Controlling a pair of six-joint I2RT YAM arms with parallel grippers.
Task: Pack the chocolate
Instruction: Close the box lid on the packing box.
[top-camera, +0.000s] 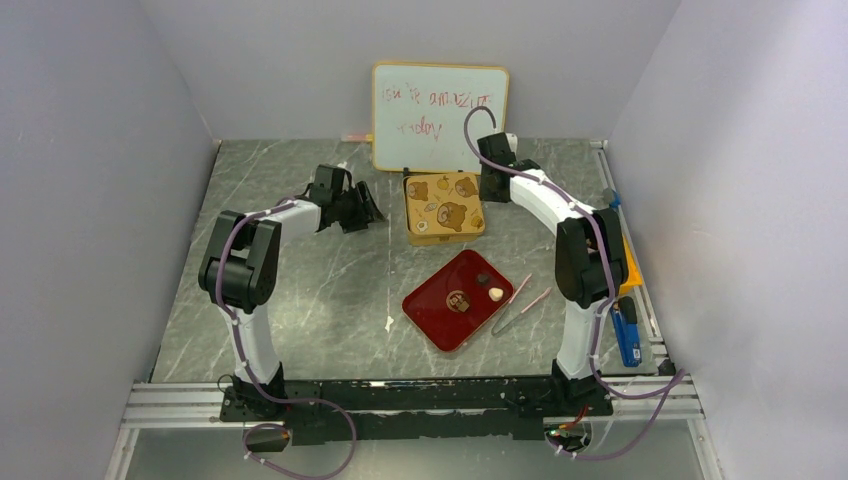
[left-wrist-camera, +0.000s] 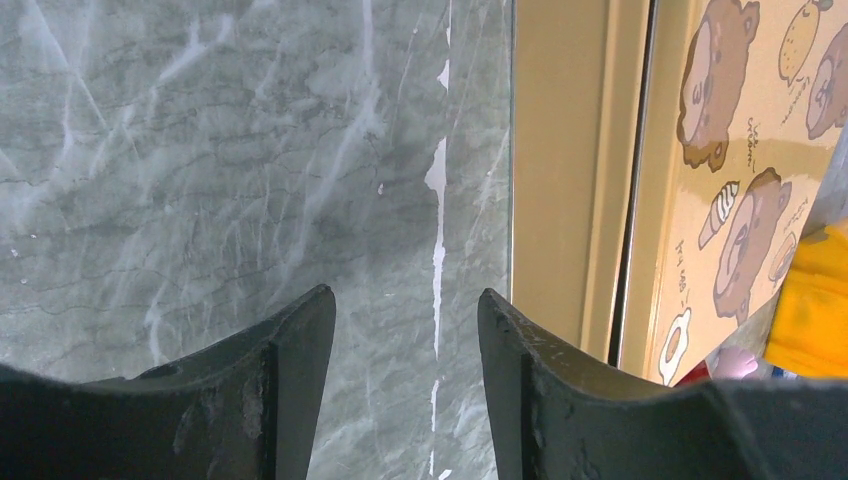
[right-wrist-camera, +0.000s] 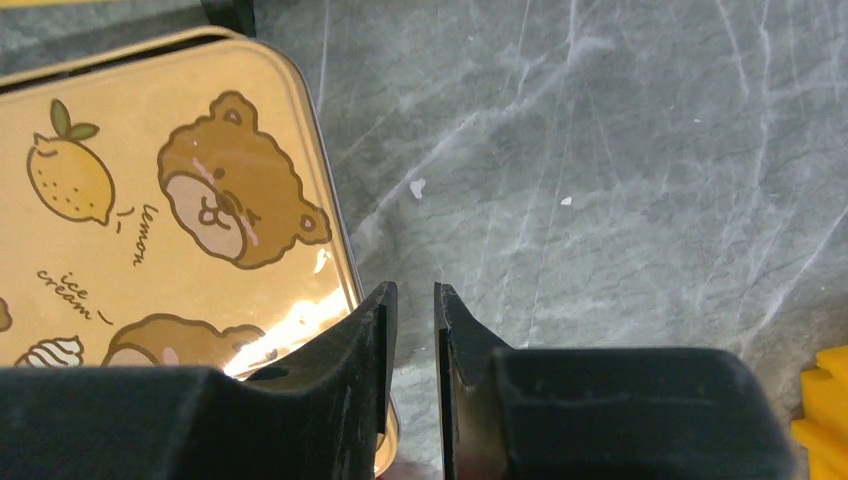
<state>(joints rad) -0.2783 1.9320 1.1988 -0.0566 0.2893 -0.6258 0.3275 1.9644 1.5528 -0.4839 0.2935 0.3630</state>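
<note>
Whiteboard (top-camera: 440, 115) (red scribbles) stands at the back; pink tweezers (top-camera: 515, 300) lie on the table (top-camera: 300, 290).

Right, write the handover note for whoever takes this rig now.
Left end effector: open, empty, over the table just left of the tin.
Right end effector: barely open, empty, at the tin's right edge.
Chocolate: three pieces on the red tray, nearer the arm bases than the tin; tweezers lie right of the tray.
Done: nothing visibly packed; the tin's lid is on.
To do: open the tin, move the pieces in.
</note>
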